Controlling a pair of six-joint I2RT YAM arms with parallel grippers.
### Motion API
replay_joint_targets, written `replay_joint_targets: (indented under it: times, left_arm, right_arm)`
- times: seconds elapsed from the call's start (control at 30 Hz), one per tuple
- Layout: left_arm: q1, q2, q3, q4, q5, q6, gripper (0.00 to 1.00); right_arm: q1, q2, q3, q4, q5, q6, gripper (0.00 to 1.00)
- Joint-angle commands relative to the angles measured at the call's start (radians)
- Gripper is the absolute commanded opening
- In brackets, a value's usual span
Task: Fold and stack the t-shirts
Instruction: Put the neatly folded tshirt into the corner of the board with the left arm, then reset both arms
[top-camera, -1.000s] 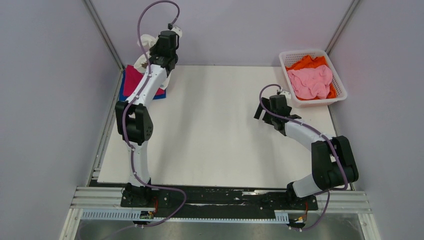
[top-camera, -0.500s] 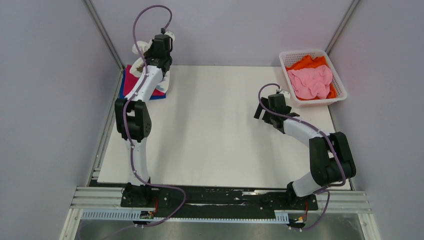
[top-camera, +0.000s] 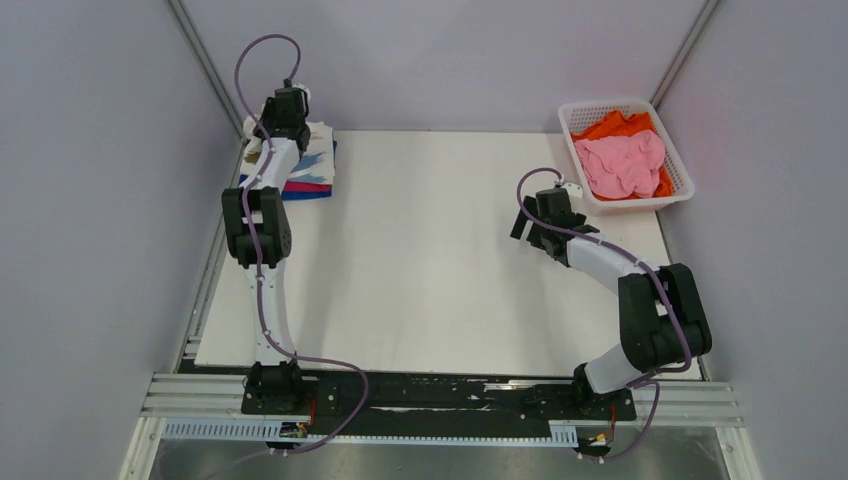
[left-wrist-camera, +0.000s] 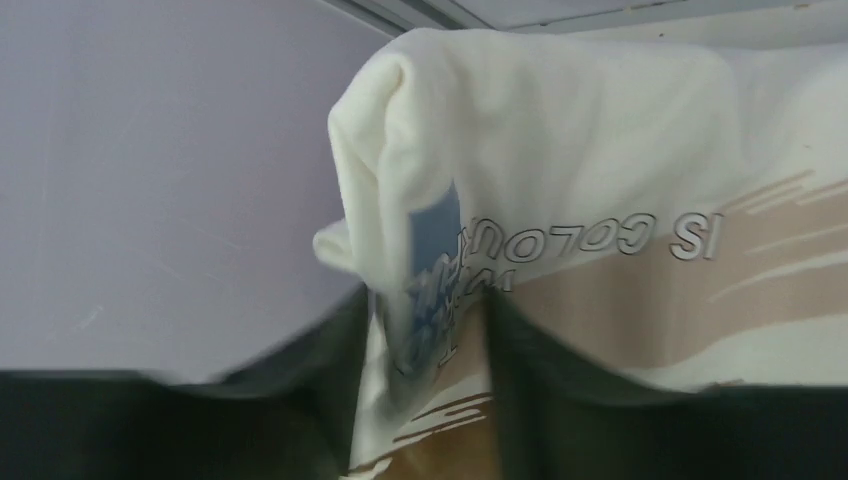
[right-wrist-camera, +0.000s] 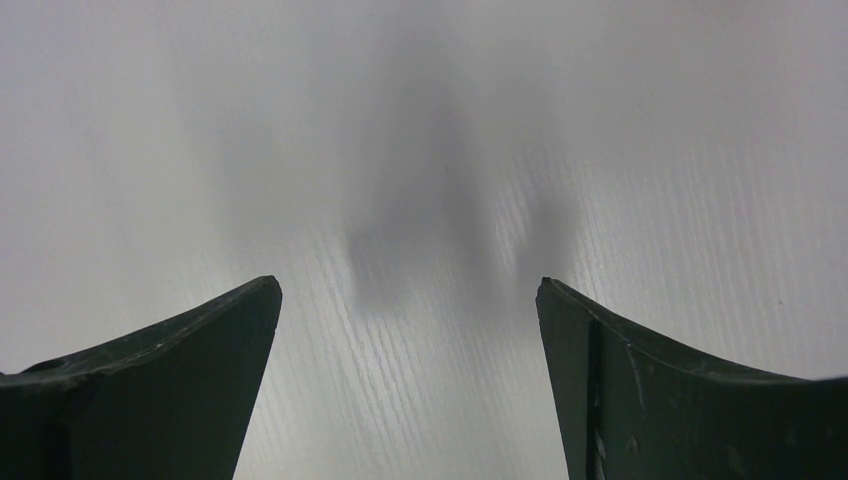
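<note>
Left gripper (left-wrist-camera: 428, 340) had a fold of the printed white t-shirt (left-wrist-camera: 560, 140) between its fingers, atop the far-left magenta and blue t-shirts (top-camera: 305, 186); grip undeterminable. Right gripper (right-wrist-camera: 410, 300) stood spread above the table (right-wrist-camera: 420, 120)

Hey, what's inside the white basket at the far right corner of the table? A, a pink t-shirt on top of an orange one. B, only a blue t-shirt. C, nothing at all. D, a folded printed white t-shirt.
A: the white basket holds a crumpled pink t-shirt lying over an orange t-shirt.
</note>
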Motion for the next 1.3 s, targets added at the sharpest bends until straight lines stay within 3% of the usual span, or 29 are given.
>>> replay_joint_targets:
  times: [0.0,0.1,0.43,0.57,0.67,0.9,1.13,1.27]
  left_arm:
    - [0.053,0.033,0.079,0.085,-0.008,-0.073,0.91]
    - [0.066,0.050,0.135,0.061,-0.039,-0.142,0.99]
    - [0.070,-0.007,0.173,-0.121,0.046,-0.363,1.00]
    - [0.052,-0.107,0.117,-0.175,0.069,-0.478,1.00]
    - [0.021,-0.247,-0.014,-0.166,0.076,-0.588,1.00]
    - [-0.116,-0.601,-0.324,-0.165,0.246,-0.774,1.00]
    - [-0.212,-0.998,-0.957,0.085,0.549,-0.952,1.00]
    - [-0.278,-1.201,-1.214,0.128,0.509,-1.029,1.00]
  right_arm:
    - [-0.003,-0.011,0.024,-0.010,0.029,0.007,1.00]
    - [-0.002,-0.018,0.024,-0.017,0.030,0.011,1.00]
    - [-0.002,-0.093,-0.003,-0.016,0.033,0.028,1.00]
    - [-0.002,-0.142,-0.019,-0.014,0.027,0.046,1.00]
    - [-0.002,-0.185,-0.033,-0.011,0.009,0.056,1.00]
    - [-0.002,-0.315,-0.104,0.002,-0.040,0.080,1.00]
    - [-0.002,-0.448,-0.190,0.015,-0.061,0.083,1.00]
    - [-0.002,-0.488,-0.230,0.056,-0.070,0.075,1.00]
